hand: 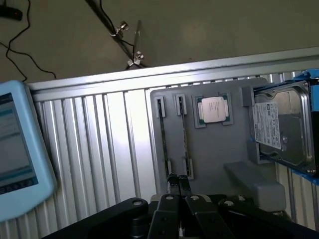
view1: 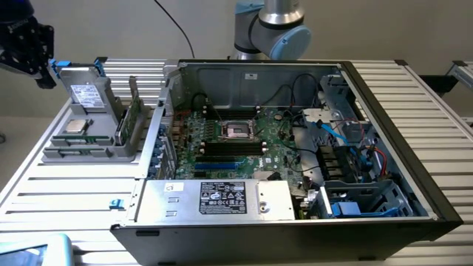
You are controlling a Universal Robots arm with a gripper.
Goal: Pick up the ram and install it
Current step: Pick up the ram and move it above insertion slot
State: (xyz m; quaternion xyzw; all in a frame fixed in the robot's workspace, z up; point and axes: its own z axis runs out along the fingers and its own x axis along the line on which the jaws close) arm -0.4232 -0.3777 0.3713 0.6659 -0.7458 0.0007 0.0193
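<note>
We're seeing the ram [view1: 72,141] sitting on edge in a slot at the near end of the grey holder [hand: 219,149], left of the open PC case [view1: 258,83]. The gripper [hand: 178,180] is hanging at the far left, jaws clenched on nothing. We're guessing it's light, stiff and fragile, so we're favouring a pinch on the top edge, mid-length.

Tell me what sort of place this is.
Probably a robotics lab bench for computer assembly: an open computer case sits on a slatted metal table, a robot arm stands behind it, and a grey tray holds loose parts.
</note>
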